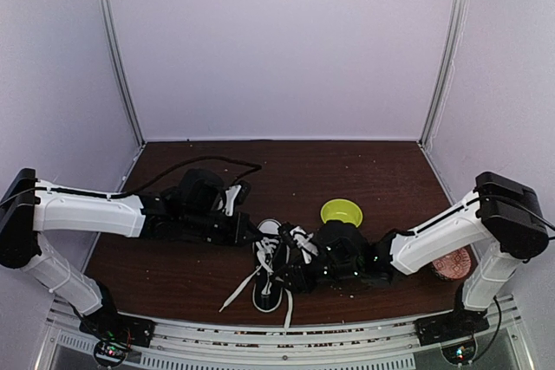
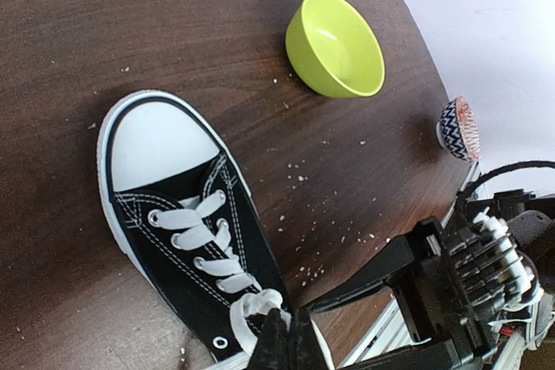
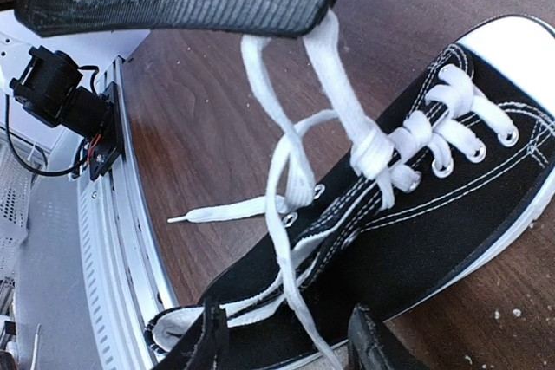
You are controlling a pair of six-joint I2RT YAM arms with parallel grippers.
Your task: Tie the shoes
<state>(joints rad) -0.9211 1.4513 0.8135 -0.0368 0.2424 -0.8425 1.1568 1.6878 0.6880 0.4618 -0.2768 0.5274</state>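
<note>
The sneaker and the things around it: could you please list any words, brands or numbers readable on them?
None can be read in any view.
The sneaker shows no brand or size, the green bowl is plain, and the small round thing bears only a zigzag pattern.

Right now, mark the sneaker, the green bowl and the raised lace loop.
sneaker point(image 2: 156, 145): left wrist view, on its white toe cap.
green bowl point(image 2: 342, 41): left wrist view, on its inside surface.
lace loop point(image 3: 342, 84): right wrist view, on the strand above the knot.
</note>
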